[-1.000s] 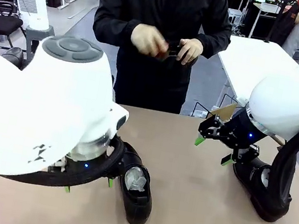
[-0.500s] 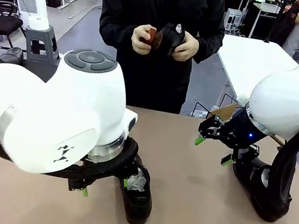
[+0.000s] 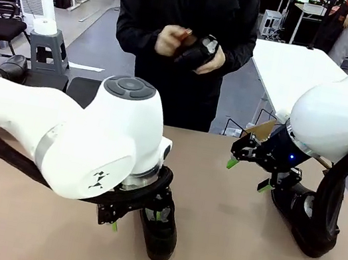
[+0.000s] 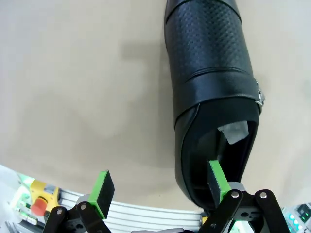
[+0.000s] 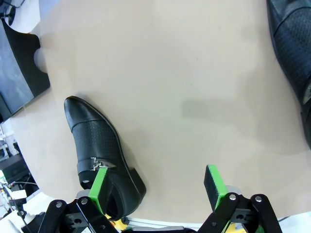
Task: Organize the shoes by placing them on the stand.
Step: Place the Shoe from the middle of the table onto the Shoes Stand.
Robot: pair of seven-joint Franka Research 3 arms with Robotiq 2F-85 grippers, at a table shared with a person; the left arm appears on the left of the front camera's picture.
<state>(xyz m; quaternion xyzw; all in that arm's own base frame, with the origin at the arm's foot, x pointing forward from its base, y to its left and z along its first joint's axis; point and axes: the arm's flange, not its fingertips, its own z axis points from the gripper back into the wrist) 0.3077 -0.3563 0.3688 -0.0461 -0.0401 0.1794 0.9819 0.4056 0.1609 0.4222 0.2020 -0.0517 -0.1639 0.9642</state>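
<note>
Shoe at one o'clock of the left gripper, jaws spread, one pad inside its heel opening; I'd clamp that wall squarely. Right gripper hangs released.

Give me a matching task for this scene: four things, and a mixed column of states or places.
1 left gripper
2 right gripper
3 person's hands
4 shoe by right arm

a holding a dark object
b open, one finger at the stuffed shoe
c on the table, far right
d open over bare table

Pairs: 1-b, 2-d, 3-a, 4-c
</note>
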